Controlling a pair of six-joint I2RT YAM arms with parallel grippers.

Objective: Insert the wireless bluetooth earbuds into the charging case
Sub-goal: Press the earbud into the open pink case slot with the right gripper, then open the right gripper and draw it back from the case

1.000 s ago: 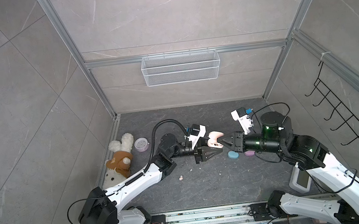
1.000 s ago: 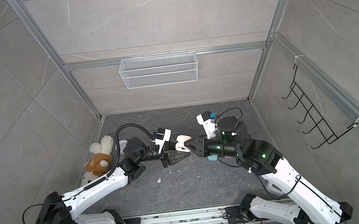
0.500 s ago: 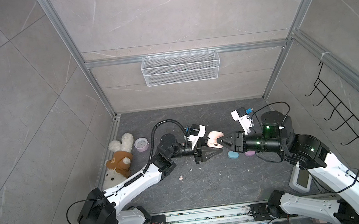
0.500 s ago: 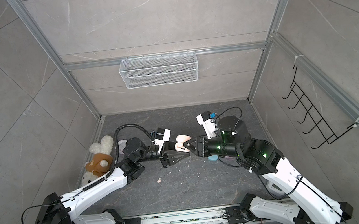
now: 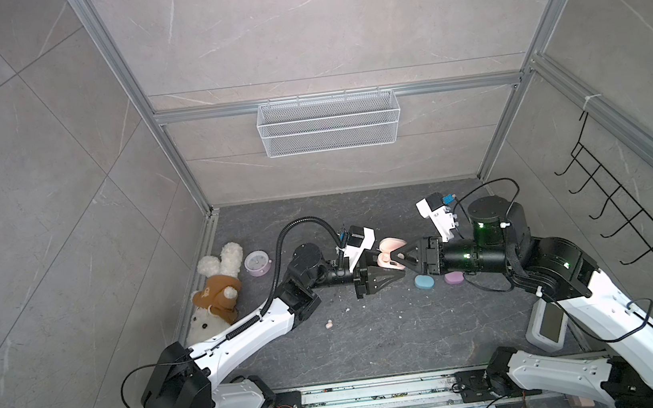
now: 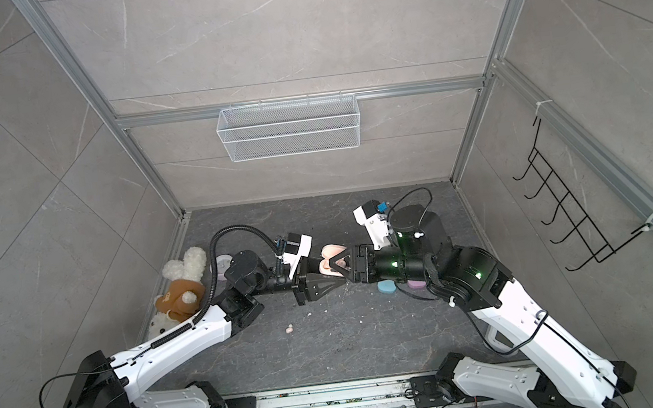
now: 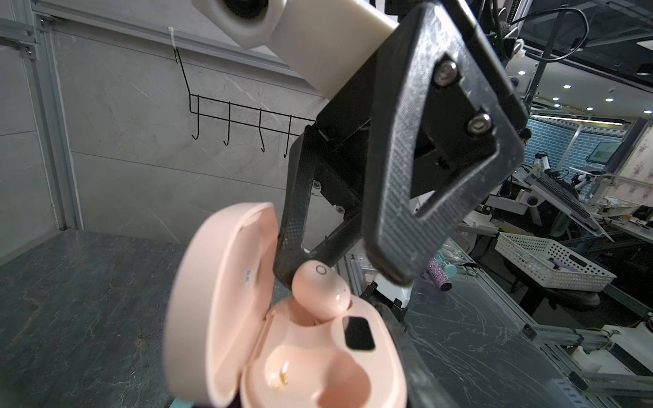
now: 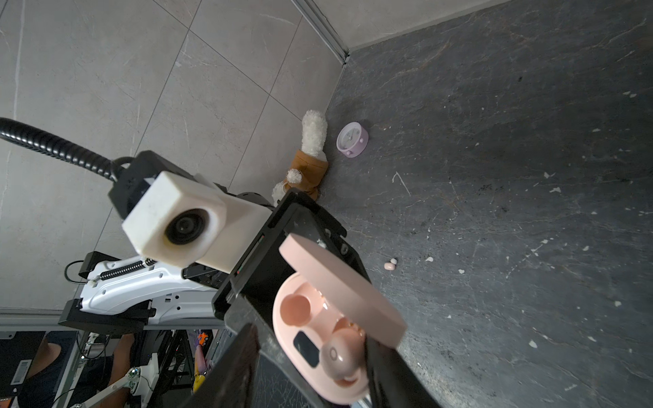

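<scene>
Centre frame: the right hand (image 7: 336, 275), spread, straddles a peach-pink plastic earbud (image 7: 321, 291) sitting tilted in the open peach-pink oval case (image 7: 219, 300), which the left hand (image 5: 383, 269) pinches.

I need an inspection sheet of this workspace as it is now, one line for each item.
Surface: dark stone tabletop, strewn with white specks.
Job's things: pink charging case open in the left pincer; one pink earbud half in its socket, other socket empty; second pink earbud loose on the tabletop; blue case and lilac case look closed.
Clutter: plush rabbit, lilac alarm clock, white device by the right arm.
Pincers: left pincer shut on the case; right pincer open around the first earbud.
Cables: black ribbed hose arches over the left arm; thin black cable loops above the right arm.
Surroundings: tiled walls, white wire basket, black hook rack.
</scene>
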